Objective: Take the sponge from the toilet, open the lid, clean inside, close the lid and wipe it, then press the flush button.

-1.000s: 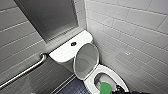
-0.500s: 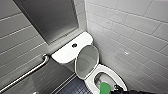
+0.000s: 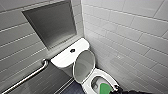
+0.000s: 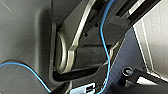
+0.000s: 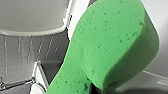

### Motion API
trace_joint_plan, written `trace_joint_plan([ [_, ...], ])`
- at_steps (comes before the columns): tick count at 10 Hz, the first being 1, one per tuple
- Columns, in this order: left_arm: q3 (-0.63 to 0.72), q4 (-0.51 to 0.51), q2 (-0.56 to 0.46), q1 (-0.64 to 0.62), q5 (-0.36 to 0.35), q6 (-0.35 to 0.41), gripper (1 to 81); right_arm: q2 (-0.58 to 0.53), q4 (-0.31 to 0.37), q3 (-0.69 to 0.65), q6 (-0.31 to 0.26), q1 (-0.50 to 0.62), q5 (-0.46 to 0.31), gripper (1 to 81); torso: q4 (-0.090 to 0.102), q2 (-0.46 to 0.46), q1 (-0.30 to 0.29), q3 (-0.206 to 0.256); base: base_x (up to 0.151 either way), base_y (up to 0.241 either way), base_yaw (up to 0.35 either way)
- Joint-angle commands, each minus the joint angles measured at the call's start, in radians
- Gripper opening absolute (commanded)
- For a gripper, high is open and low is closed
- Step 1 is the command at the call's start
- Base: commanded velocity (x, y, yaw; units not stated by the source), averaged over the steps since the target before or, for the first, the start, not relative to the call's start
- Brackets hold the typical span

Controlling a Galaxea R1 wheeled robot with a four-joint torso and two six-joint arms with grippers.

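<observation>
Green sponge (image 3: 105, 88), clamped in the right gripper (image 3: 114, 89), hangs over the toilet (image 3: 63, 58) bowl at the frame's lower right, inside the rim. The lid (image 3: 83, 65) stands raised. The flush button (image 3: 72, 50) sits bare on the tank. A tiled wall (image 3: 130, 37) crowds the right.

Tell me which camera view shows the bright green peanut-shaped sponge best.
Right wrist view: the bright green sponge looms large, its pores plain. The head view gives just a small green patch over the white ceramic toilet bowl.

Right tool (image 3: 116, 89) tight on sponge (image 3: 105, 88)
</observation>
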Motion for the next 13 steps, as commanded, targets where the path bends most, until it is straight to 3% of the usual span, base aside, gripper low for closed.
trace_joint_plan([
  [1,0.028,-0.004,-0.038,-0.002,0.088,0.002,81.1,-0.019,-0.002,0.028,-0.001,0.086,-0.049,1.0,0.002,0.0,0.0,-0.002,0.0,0.0,0.0],
  [3,0.111,-0.007,-0.111,-0.045,0.088,-0.005,81.1,-0.03,0.0,0.028,-0.001,0.06,-0.05,1.0,-0.042,0.0,-0.003,0.03,0.0,0.0,0.0],
  [4,0.168,-0.016,-0.161,-0.074,0.086,-0.015,81.1,-0.042,-0.002,0.027,-0.001,0.037,-0.05,1.0,-0.047,0.0,-0.003,0.037,0.0,0.0,0.0],
  [6,0.263,-0.024,-0.257,-0.163,0.092,-0.051,81.1,-0.111,0.0,0.037,-0.001,-0.018,-0.047,1.0,-0.047,0.0,-0.003,0.037,0.0,0.0,0.0],
  [8,0.361,-0.025,-0.344,-0.257,0.101,-0.097,81.1,-0.247,0.001,0.126,-0.001,-0.068,-0.029,1.0,-0.047,0.0,-0.004,0.037,0.0,0.0,0.0],
  [10,0.412,-0.063,-0.395,-0.349,0.136,-0.112,81.1,-0.356,-0.002,0.203,-0.003,-0.134,0.058,1.0,-0.047,0.0,-0.004,0.037,0.0,0.0,0.0],
  [13,0.467,-0.177,-0.426,-0.502,0.212,-0.12,81.1,-0.403,-0.006,0.228,-0.006,-0.305,0.173,1.0,-0.047,0.0,-0.004,0.037,0.0,0.0,0.0],
])
